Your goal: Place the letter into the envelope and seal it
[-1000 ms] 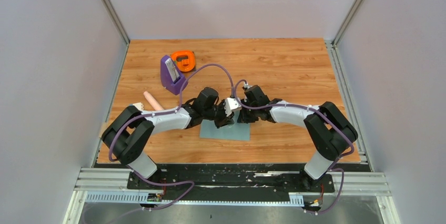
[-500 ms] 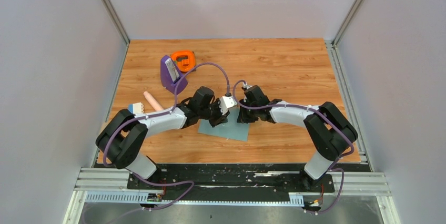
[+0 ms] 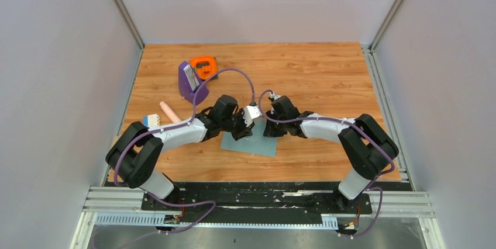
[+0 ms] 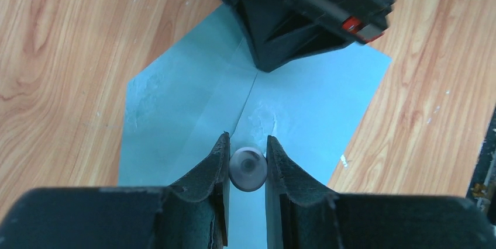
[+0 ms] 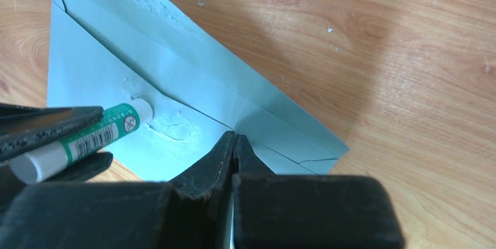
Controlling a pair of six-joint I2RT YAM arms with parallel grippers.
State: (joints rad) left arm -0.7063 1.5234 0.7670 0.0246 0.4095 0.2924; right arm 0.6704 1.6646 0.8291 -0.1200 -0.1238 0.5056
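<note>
The grey-teal envelope [image 3: 255, 145] lies flat on the wooden table between the two arms, its flap open toward the far side. My left gripper [image 3: 241, 132] is shut on a white and green glue stick [image 5: 88, 138], whose tip rests on the envelope [image 5: 193, 85] beside a white glue smear [image 5: 169, 125]. From the left wrist the stick's round end [image 4: 248, 168] shows between the fingers [image 4: 215, 164], above the envelope [image 4: 187, 103]. My right gripper [image 5: 235, 137] is shut with nothing in it, its tips down on the envelope near the fold. The letter shows in no view.
A purple holder [image 3: 192, 85] and an orange tape dispenser [image 3: 204, 66] stand at the back left. A pinkish cylinder [image 3: 170, 112] and a small white and blue object [image 3: 152, 120] lie behind the left arm. The right gripper's black body [image 4: 304, 15] is close ahead of the left one.
My left gripper has shifted a little left and away with the glue stick, and the envelope's left end has turned slightly. The right gripper has stayed on the envelope.
</note>
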